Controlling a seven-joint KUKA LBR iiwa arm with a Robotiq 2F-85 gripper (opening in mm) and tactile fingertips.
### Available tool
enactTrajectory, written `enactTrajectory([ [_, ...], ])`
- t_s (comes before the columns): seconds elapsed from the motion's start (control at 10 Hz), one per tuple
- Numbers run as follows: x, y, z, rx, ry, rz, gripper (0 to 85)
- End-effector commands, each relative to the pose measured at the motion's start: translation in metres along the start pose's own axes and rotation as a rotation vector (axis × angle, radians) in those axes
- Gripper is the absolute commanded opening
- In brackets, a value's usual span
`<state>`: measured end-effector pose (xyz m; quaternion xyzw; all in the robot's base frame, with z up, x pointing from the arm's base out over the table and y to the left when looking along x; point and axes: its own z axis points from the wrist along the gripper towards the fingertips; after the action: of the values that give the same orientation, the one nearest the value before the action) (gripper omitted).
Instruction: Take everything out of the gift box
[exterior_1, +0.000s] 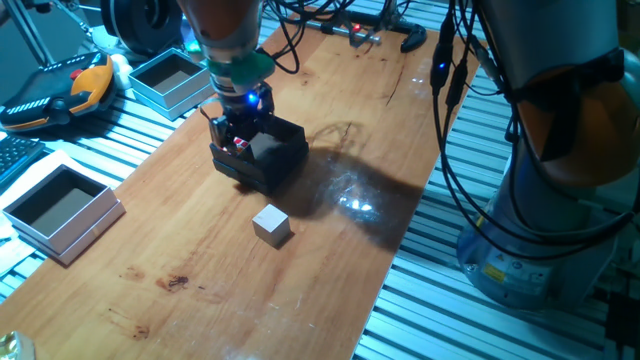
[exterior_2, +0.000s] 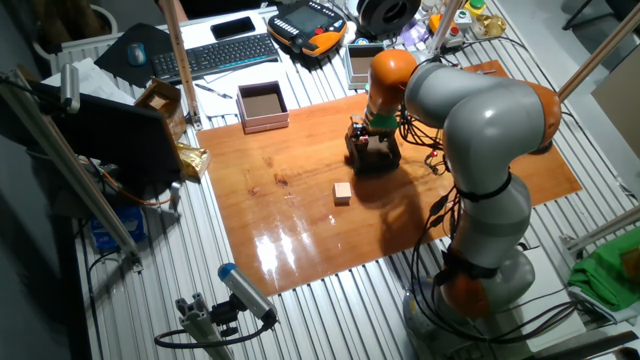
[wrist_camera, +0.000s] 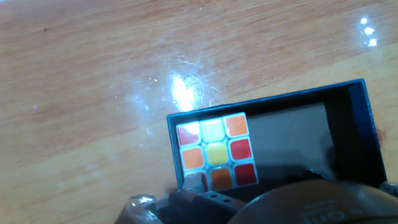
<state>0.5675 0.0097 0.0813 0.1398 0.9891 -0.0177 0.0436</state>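
Observation:
The black gift box sits mid-table, and it shows as a small dark square under the hand in the other fixed view. A multicoloured puzzle cube lies in one corner of its dark grey inside, and a red and white bit of the cube shows between the fingers. My gripper is above the box with its fingers spread, open. A plain grey-beige block stands on the wood in front of the box, apart from it.
Two pale blue-grey open boxes stand at the table's left edge, one at the back and one nearer. An orange teach pendant lies beside them. Cables and the robot's base fill the right side.

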Motion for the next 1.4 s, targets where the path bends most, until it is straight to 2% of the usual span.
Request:
enactTrajectory([
  [0.0, -0.001, -0.001, 0.002, 0.001, -0.001, -0.006, 79.7],
  [0.5, -0.001, -0.008, 0.011, 0.012, -0.002, -0.046, 78.0],
  [0.9, -0.003, -0.016, 0.011, 0.042, -0.007, -0.116, 77.0],
  [1.3, -0.007, -0.026, 0.004, 0.041, 0.035, -0.175, 75.3],
])
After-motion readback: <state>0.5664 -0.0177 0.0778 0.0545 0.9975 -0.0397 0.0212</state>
